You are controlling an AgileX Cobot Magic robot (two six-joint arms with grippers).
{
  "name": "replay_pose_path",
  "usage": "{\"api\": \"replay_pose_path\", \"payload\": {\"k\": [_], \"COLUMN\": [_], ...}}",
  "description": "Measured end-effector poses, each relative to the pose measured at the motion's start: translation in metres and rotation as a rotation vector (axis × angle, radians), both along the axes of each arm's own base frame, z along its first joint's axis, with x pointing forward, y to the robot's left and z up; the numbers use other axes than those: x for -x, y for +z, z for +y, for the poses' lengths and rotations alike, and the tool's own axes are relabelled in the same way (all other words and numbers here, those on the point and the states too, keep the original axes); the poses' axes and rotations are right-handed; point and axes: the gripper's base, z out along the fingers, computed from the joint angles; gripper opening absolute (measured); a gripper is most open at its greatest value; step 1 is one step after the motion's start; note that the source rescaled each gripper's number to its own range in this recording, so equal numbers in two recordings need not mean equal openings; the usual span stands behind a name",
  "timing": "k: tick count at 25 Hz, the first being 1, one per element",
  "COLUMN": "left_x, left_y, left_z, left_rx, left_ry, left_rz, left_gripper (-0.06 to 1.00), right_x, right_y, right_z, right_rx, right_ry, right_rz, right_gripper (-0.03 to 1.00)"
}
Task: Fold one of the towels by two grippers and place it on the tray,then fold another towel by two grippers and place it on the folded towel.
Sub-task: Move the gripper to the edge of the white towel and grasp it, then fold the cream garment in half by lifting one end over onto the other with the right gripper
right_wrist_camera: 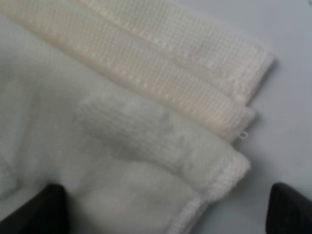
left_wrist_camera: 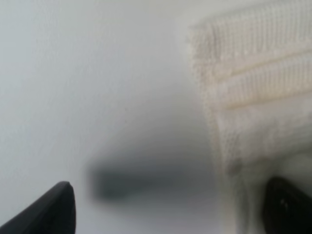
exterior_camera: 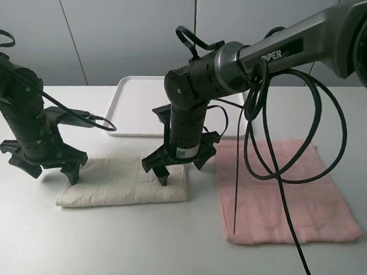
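The cream towel (exterior_camera: 122, 182) lies on the table (exterior_camera: 30, 240) towards the front left, in front of the tray (exterior_camera: 133, 92), as a long strip. In the right wrist view two hemmed layers show one over the other, so I judge that one fold is already in it. The left gripper (exterior_camera: 46, 169) hangs low over the left end of the strip with its jaws spread wide. In its wrist view one finger (left_wrist_camera: 48, 212) is over bare table and the other (left_wrist_camera: 287, 207) over the cloth, so the short edge of the towel runs between them. The right gripper (exterior_camera: 183, 165) stands over the right end in the same way, jaws apart, one finger (right_wrist_camera: 34, 209) above the terry and the other (right_wrist_camera: 292, 209) beyond the corner. Neither of them pinches anything yet. I think they are placed so because both ends must be taken at the edge, the right one first, so that the cloth can be lifted and doubled again; a grip on one layer only would let the lower layer slip out. The tray sits at the back edge of the table, near the middle, and nothing lies on the part of it that shows; the right arm (exterior_camera: 287, 44) hides its far right corner. The pink towel (exterior_camera: 288, 192) lies flat and unfolded on the right side of the table, just beside the cream one but not touching it, untouched for now.
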Motion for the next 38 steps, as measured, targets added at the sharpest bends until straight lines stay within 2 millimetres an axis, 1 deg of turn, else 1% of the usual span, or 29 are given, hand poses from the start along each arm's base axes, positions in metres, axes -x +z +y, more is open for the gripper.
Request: {"api": "replay_pose_path", "payload": {"k": [3, 4, 6, 12, 15, 21, 25, 27, 30, 33, 35, 38], "left_x": [0.0, 0.0, 0.0, 0.0, 0.0, 0.0, 0.0, 0.0, 0.0, 0.0, 0.0, 0.0], "left_y": [0.0, 0.0, 0.0, 0.0, 0.0, 0.0, 0.0, 0.0, 0.0, 0.0, 0.0, 0.0], "left_z": [0.0, 0.0, 0.0, 0.0, 0.0, 0.0, 0.0, 0.0, 0.0, 0.0, 0.0, 0.0], "left_rx": [0.0, 0.0, 0.0, 0.0, -0.001, -0.002, -0.002, -0.003, -0.004, -0.004, -0.005, -0.005], "left_ry": [0.0, 0.0, 0.0, 0.0, 0.0, 0.001, 0.001, 0.001, 0.001, 0.001, 0.001, 0.001], "left_rz": [0.002, 0.002, 0.002, 0.002, 0.003, 0.005, 0.007, 0.009, 0.009, 0.011, 0.013, 0.013], "left_gripper": [0.99, 0.99, 0.99, 0.99, 0.99, 0.99, 0.99, 0.99, 0.99, 0.99, 0.99, 0.99], "right_x": [0.0, 0.0, 0.002, 0.015, 0.018, 0.017, 0.017, 0.017, 0.017, 0.02, 0.023, 0.028], "right_y": [0.0, 0.0, 0.0, 0.0, 0.0, 0.0, 0.005, 0.012, 0.028, 0.048, 0.058, 0.066], "right_z": [0.0, 0.0, 0.002, 0.019, 0.023, 0.023, 0.023, 0.023, 0.023, 0.024, 0.026, 0.028], "right_rx": [-0.002, -0.003, -0.005, -0.006, -0.005, -0.006, -0.01, -0.017, -0.037, -0.089, -0.134, -0.173], "right_ry": [-0.001, -0.002, 0.003, 0.089, 0.11, 0.112, 0.114, 0.116, 0.113, 0.114, 0.111, 0.115], "right_rz": [0.002, 0.003, 0.001, -0.048, -0.062, -0.069, -0.078, -0.084, -0.102, -0.11, -0.094, -0.054], "right_gripper": [0.85, 0.82, 0.73, 0.27, 0.08, 0.07, 0.07, 0.07, 0.07, 0.07, 0.07, 0.07]}}
